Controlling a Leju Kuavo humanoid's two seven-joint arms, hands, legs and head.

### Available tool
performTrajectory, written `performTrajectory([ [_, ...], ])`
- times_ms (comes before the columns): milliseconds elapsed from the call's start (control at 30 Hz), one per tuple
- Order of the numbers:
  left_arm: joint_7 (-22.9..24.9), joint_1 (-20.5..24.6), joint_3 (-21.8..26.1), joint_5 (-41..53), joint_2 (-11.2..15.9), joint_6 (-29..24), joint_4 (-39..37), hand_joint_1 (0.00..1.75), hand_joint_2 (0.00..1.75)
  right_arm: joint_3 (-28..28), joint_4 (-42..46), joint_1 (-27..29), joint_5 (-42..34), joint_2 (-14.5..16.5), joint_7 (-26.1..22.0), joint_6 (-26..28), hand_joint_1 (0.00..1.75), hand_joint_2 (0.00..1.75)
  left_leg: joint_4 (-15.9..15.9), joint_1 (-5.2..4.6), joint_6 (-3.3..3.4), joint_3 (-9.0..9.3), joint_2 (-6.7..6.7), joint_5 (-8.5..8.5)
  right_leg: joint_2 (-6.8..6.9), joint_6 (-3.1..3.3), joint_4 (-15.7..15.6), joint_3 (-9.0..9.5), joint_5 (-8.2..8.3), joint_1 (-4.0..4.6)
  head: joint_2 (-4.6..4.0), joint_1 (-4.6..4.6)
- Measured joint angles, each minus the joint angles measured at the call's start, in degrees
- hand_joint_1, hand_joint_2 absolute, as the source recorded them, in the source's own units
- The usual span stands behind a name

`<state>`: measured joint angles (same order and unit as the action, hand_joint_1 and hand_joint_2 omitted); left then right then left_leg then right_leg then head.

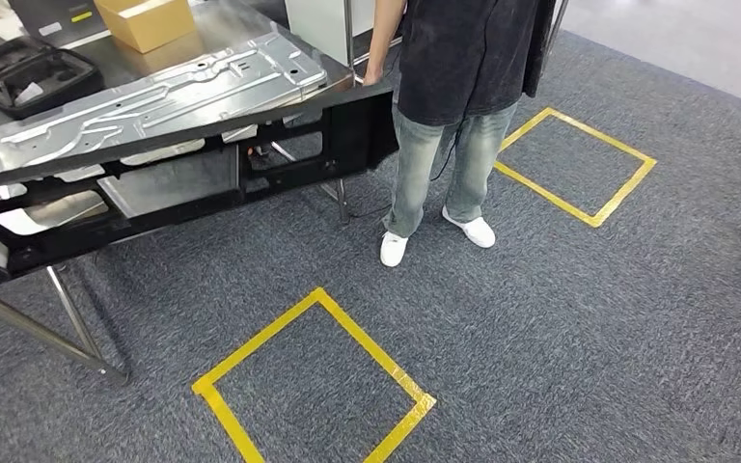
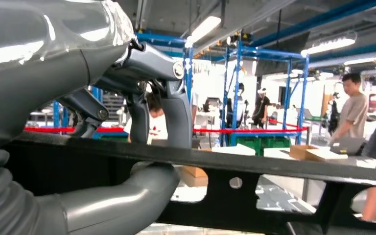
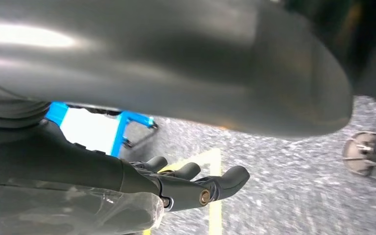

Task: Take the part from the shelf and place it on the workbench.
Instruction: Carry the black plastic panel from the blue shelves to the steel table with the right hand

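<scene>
In the left wrist view, the left hand (image 2: 142,122) is seen clasping the top rail of the part (image 2: 254,169), a long black frame: dark fingers (image 2: 178,115) are hooked over the rail from above and the thick grey thumb (image 2: 122,203) is pressed up from beneath. Much of the palm is hidden behind the ribbed wrist cover. In the head view this grip is cut off at the 9 o'clock edge, where only a blurred dark shape is made out.

The right hand (image 3: 196,183) is seen in its own wrist view with fingers loosely extended and nothing held between them; grey carpet and a strip of yellow tape lie behind it, and the upper picture is blocked by a blurred grey body part.

In the head view the part (image 1: 280,159) is seen stretched from the 9 o'clock edge toward 1 o'clock, tilted, with a silver stamped metal panel (image 1: 164,96) lying on the worktop behind it. Its far end is touched by the hand of a person (image 1: 458,116) standing at 12 o'clock, whose upper body is cut off. Whether the part rests on the worktop (image 1: 169,53) behind it cannot be told. On that worktop a cardboard box (image 1: 145,19) and an open black case (image 1: 24,72) are seen, both partly cropped. Two yellow taped squares (image 1: 314,386) are marked on the carpet at 6 and 2 o'clock.
</scene>
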<state>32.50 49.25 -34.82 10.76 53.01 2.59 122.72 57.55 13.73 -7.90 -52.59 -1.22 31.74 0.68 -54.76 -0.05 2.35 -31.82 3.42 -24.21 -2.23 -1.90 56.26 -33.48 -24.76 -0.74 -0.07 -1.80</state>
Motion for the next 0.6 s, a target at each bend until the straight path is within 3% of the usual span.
performTrajectory([
  [67,0.4,0.6,-0.6,-0.2,-0.1,-0.2,0.0,1.75,1.75,0.0,0.0,0.0,-0.1,0.0,-0.1,0.0,0.00,0.00,0.0,0.11,-0.53,-0.15,0.40,-0.09,0.62,0.43,-0.3,0.11,-0.02,0.08,0.00,0.01],
  [133,0.5,1.1,-1.0,-0.4,-0.1,-0.3,0.0,1.75,1.75,0.0,0.0,-0.1,-0.2,-0.1,0.1,0.0,0.00,0.00,-1.5,0.27,-1.21,-0.89,-0.41,-1.16,1.28,0.97,-0.4,0.26,0.07,-0.11,0.00,0.07],
  [167,0.6,1.3,-1.1,-0.6,-0.2,-0.5,-0.1,1.75,1.75,0.0,0.0,-0.1,-0.2,-0.2,0.3,0.0,0.00,0.00,-4.1,0.36,-1.59,-2.06,-1.14,-2.54,1.64,1.19,-0.5,0.33,0.09,-0.27,0.00,0.10],
  [233,1.0,1.6,-1.4,-1.2,-0.3,-1.2,-0.1,1.75,1.75,0.0,0.0,0.0,-0.3,-0.2,0.4,0.0,0.00,0.00,-12.0,0.67,-2.34,-5.88,-2.30,-6.04,2.28,1.44,-0.5,0.37,-0.04,-0.30,0.00,0.17],
  [300,1.7,1.6,-1.9,-2.1,-0.4,-1.6,-0.2,1.75,1.75,0.0,0.0,0.0,-0.5,-0.2,0.4,0.0,0.00,0.00,-17.4,0.99,-2.78,-8.75,-2.58,-7.30,3.01,1.45,-0.5,0.44,-0.18,-0.31,0.00,0.18],
  [333,2.1,1.6,-2.2,-2.7,-0.5,-1.7,-0.2,1.75,1.75,0.0,0.0,0.0,-0.6,-0.2,0.4,0.0,0.00,0.00,-16.7,1.12,-2.88,-8.59,-2.72,-6.33,3.38,1.40,-0.5,0.55,-0.28,-0.33,0.00,0.18],
  [367,2.3,1.6,-2.4,-3.2,-0.5,-1.7,-0.2,1.75,1.75,0.0,0.0,0.0,-0.7,-0.2,0.4,0.0,0.00,0.00,-13.7,1.21,-2.93,-7.27,-3.00,-4.49,3.71,1.30,-0.5,0.72,-0.40,-0.35,0.00,0.18],
  [400,2.5,1.8,-2.6,-3.6,-0.6,-1.8,-0.3,1.75,1.75,0.0,0.0,0.0,-0.7,-0.1,0.4,0.0,0.00,0.00,-9.3,1.24,-2.91,-5.16,-3.76,-2.36,4.00,1.14,-0.5,0.93,-0.54,-0.32,0.00,0.18],
  [467,2.7,2.5,-2.8,-3.9,-0.7,-1.9,-0.4,1.75,1.75,0.0,0.0,0.0,-0.7,-0.1,0.4,0.0,0.00,0.00,-2.1,0.80,-2.45,-1.70,-5.17,0.14,4.56,0.64,-0.4,1.21,-0.85,-0.04,0.00,0.14],
  [500,2.8,2.9,-3.0,-4.0,-0.8,-2.0,-0.4,1.75,1.75,0.0,0.0,0.0,-0.7,-0.1,0.5,0.0,0.00,0.00,-0.5,0.55,-2.07,-0.99,-5.53,0.39,4.84,0.39,-0.4,1.28,-0.97,0.09,0.00,0.11],
  [600,3.4,3.2,-3.7,-3.9,-1.0,-2.1,-0.6,1.75,1.75,0.0,0.0,0.0,-0.7,-0.1,0.5,0.0,0.00,0.00,-0.2,0.37,-0.88,-0.86,-4.51,0.38,5.47,-0.44,-0.4,1.58,-1.42,0.06,0.00,0.05],
])
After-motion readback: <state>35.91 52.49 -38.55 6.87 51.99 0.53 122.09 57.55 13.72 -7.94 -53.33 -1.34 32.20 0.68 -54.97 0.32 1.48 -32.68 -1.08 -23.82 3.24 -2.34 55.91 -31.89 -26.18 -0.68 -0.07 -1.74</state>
